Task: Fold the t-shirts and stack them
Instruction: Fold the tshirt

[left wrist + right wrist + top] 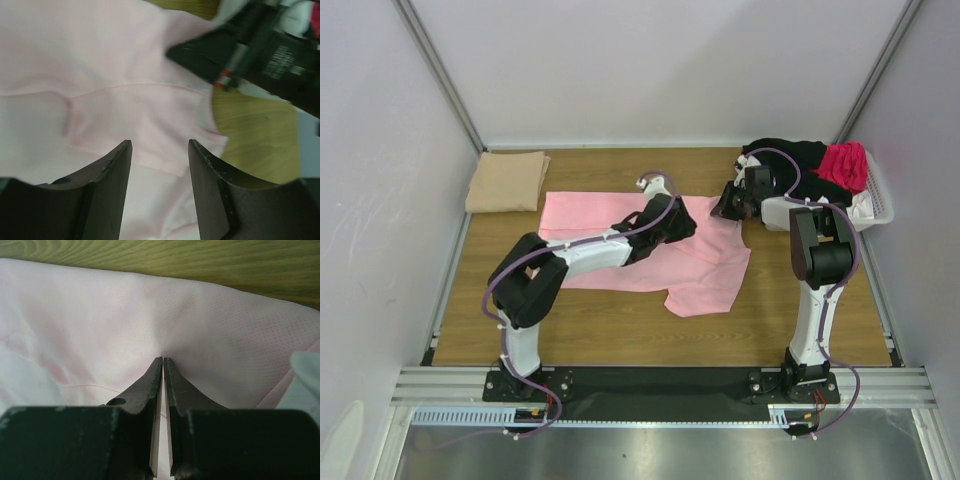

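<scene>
Black t-shirt (pixel 788 155), magenta t-shirt (pixel 844 165) in basket (pixel 884 196)

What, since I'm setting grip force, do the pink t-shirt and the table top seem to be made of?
The pink t-shirt: thin, soft knit cloth, matte; a fine dotted mesh weave shows and it puckers, perhaps polyester or cotton blend. The table top: wood or wood-look laminate, low sheen; long grain streaks show, cannot tell which.

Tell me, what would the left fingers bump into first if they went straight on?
Most likely the pink t-shirt: the open left fingers point straight at its cloth, though how near is hard to judge.
</scene>
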Controlling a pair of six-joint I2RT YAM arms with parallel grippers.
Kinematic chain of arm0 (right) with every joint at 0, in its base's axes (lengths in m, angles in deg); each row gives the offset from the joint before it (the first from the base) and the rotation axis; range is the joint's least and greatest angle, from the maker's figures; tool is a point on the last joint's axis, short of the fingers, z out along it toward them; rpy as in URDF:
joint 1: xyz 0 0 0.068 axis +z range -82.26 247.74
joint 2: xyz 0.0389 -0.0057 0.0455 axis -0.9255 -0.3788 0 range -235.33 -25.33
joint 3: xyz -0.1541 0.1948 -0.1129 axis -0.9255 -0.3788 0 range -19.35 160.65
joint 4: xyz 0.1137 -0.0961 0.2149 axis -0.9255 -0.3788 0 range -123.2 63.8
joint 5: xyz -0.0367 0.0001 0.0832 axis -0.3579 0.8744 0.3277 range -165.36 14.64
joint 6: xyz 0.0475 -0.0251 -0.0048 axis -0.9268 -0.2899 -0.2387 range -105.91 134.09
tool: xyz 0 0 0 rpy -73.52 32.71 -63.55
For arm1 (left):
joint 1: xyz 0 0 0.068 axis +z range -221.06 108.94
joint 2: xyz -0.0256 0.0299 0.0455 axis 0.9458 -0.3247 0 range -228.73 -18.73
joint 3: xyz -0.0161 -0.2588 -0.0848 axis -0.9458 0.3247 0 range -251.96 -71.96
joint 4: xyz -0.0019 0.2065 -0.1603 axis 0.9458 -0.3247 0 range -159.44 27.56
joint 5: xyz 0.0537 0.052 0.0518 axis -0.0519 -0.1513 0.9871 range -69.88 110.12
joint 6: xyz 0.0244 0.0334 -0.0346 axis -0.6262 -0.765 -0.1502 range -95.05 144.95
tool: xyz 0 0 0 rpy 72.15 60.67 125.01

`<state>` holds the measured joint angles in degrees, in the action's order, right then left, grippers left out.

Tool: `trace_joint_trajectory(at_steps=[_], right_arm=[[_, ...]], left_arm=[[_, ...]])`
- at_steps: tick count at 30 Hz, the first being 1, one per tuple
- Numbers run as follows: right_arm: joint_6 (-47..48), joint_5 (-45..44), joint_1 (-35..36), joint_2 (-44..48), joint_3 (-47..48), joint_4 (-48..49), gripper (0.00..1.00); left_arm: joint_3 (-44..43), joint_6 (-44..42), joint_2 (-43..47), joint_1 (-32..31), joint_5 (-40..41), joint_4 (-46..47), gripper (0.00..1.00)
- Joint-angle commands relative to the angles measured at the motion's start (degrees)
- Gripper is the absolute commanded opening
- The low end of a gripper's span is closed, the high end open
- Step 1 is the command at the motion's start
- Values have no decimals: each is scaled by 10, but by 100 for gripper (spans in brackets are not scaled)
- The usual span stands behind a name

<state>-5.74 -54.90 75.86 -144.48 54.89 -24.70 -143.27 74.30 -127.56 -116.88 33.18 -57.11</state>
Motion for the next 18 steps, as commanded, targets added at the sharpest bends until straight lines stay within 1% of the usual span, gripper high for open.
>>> trace_joint_trajectory(at_steps=[1, 4, 6, 12, 18], right_arm=[[7, -3, -2, -5, 1, -13, 10], [7, -2, -2, -5, 0, -12, 10], [7, -1, -3, -6, 0, -12, 10], [6, -1, -3, -8, -1, -13, 10], [6, 3, -4, -12, 0, -12, 10]], left_arm=[[-43, -22, -18, -22, -60, 47, 55], [-45, -28, -50, -28, -107, 105, 57], [-49, -36, -73, -32, -113, 139, 59], [-65, -14, -119, -33, -108, 180, 59], [-77, -18, -147, -35, -102, 207, 59]])
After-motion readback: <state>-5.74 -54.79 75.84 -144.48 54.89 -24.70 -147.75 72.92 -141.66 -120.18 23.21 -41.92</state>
